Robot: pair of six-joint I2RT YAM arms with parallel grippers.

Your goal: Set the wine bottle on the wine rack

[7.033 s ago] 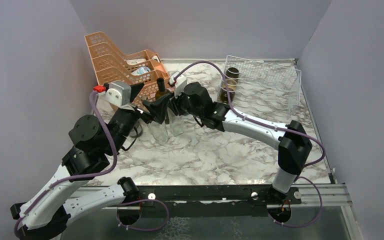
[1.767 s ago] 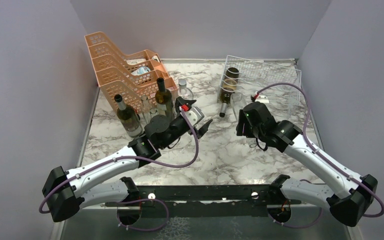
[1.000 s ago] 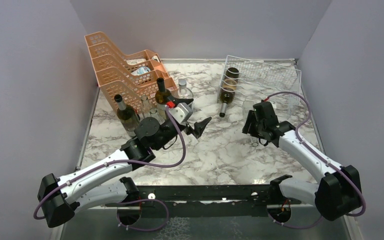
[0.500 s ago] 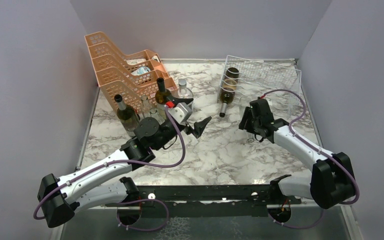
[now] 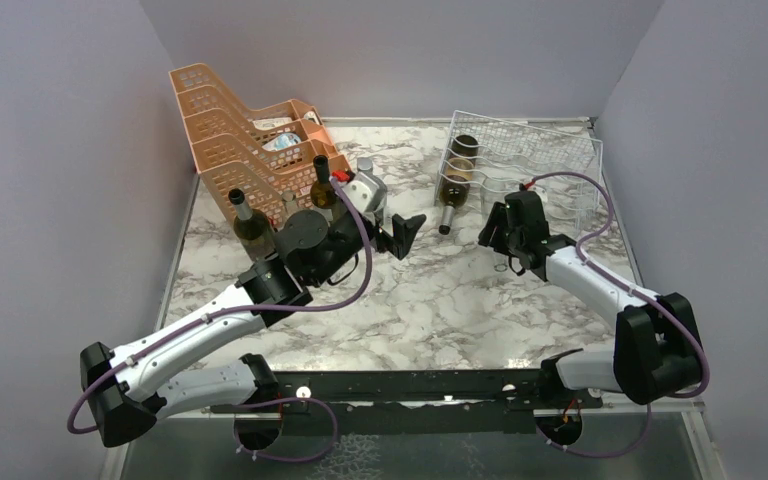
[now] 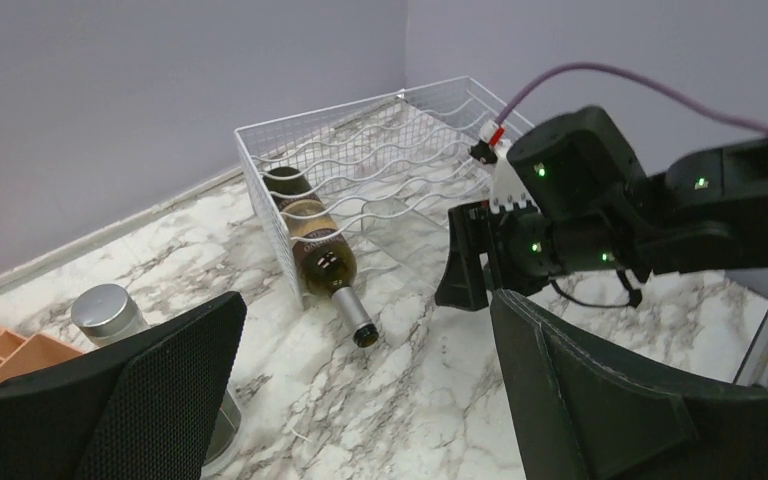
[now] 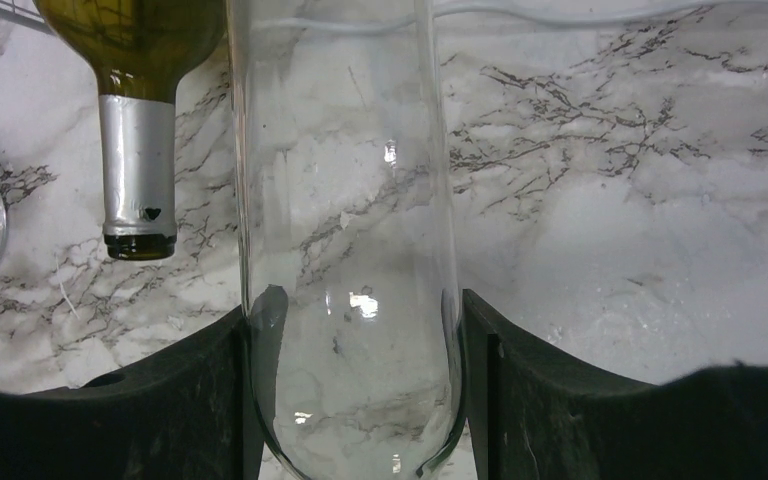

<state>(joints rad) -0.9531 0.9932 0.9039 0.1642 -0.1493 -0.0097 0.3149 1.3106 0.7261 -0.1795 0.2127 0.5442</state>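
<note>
Left side first: the orange perforated plastic stacked trays [image 5: 222, 118] and the nearer of the standing dark green glass bottles [image 5: 251, 226] haven't shifted. Over the last half second your left gripper [image 6: 365, 318] has swung back toward the clear bottle with the silver screw cap [image 6: 106, 306]. Its jaws are spread as wide as they go with nothing between them, so it's out of the transfer and just sitting by that cluster. Mid-table, the dark olive bottle with the silver foil neck [image 7: 140, 170] lies at the rack's left end, neck poking out past the front. The right gripper [image 7: 360, 308] is the one that matters. In the last second it has crept up to the front of the silver-white thin-wire metal wine rack [image 5: 545, 150], jaws partly closed and clamped on both sides of the clear glass wine bottle [image 7: 345, 180]. That bottle now runs alongside the olive one's neck, just beside it and not touching as far as the wrist view shows, with its far end aimed at the rack. You can't tell whether that end has entered a cradle yet, because it runs out of frame. My read: the carry is done and you're at line-up and insertion into the next cradle over. Watch clearance to the foil neck, and smooth glass in a side pinch may slip.
</note>
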